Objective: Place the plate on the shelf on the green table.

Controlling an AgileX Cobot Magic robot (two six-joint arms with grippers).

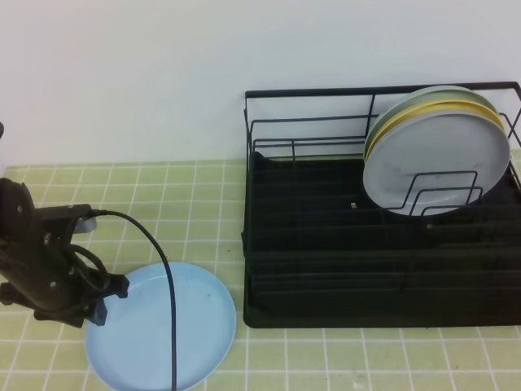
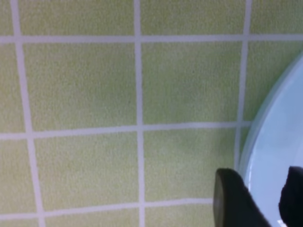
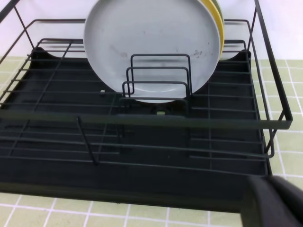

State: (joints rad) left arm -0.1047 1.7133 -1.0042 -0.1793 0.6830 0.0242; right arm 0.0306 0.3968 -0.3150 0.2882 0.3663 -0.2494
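Observation:
The light blue plate lies flat on the green table at the front left, well left of the black wire shelf. My left gripper points down at the plate's left rim. In the left wrist view its dark fingers stand open astride the rim of the plate, one outside on the tiles, one inside. My right gripper shows only as a dark, closed tip in front of the shelf, holding nothing.
A grey-white plate and a yellow plate stand upright in the shelf's right dividers. The left arm's black cable runs across the blue plate. A white wall stands behind the table.

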